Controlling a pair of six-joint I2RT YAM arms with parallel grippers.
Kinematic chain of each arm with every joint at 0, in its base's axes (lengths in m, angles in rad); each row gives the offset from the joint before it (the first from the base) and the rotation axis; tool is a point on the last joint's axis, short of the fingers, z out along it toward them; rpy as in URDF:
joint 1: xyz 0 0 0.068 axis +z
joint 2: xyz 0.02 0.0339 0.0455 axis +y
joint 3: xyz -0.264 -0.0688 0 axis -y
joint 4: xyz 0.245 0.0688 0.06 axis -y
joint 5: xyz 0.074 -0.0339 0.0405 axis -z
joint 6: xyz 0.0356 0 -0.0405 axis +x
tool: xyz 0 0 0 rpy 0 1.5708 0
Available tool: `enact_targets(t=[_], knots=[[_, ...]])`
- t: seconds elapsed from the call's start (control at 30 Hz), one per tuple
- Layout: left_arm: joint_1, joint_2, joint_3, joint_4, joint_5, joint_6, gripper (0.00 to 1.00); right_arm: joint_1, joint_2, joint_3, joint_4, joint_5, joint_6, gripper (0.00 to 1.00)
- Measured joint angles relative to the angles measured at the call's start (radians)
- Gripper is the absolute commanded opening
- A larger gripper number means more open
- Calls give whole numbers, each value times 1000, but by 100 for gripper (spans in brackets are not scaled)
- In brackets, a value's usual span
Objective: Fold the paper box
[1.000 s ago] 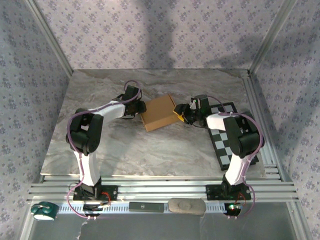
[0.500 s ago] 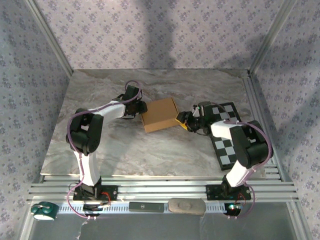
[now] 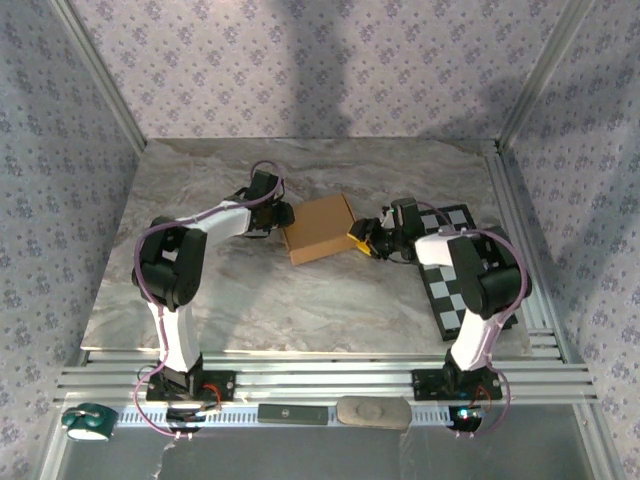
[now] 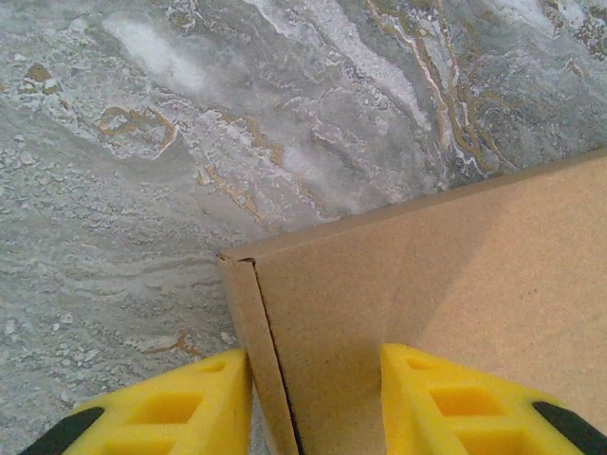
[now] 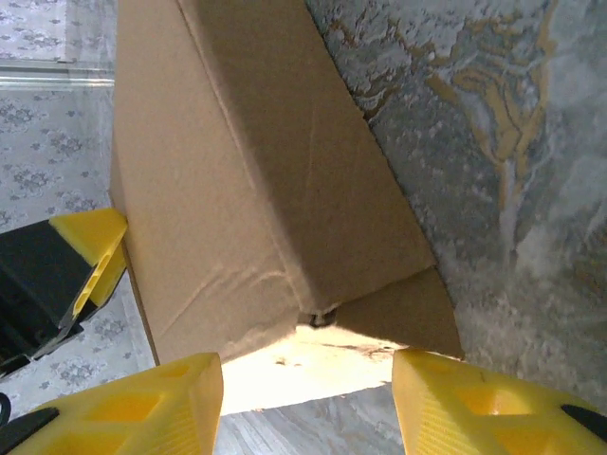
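Top external view showed the paper box lying mid-surface between both arms. Left fingers stood apart, astride its left edge; right fingers also stood apart, flanking its loose end flap, unclamped

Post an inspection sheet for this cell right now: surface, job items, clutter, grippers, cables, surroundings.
Surface: grey marble-patterned tabletop, no spills seen.
Job's things: tan cardboard paper box, shallow and closed on top, mid-table between the arms; a flap juts out at its right end.
Clutter: black-and-white checkered board partly beneath the right arm; on the near rail, a teal-and-white roll, a dark flat bar and a grey oval pad.
Grippers: left gripper open, fingers straddling the box's left edge; right gripper open at the box's right end.
Cables: purple cables looped along both arms, no snag seen.
Surroundings: floral-patterned walls, aluminium frame posts.
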Motion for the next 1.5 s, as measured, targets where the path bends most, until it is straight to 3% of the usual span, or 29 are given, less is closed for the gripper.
enact_targets(t=[0.43, 0.83, 1.5], knots=[[1, 7, 10, -4, -2, 5, 37, -43, 126, 156, -46, -44, -49, 47], [-8, -8, -17, 11, -3, 2, 37, -58, 211, 349, -214, -41, -147, 46], [-157, -112, -162, 46, 49, -82, 37, -76, 261, 443, -243, -13, -169, 46]])
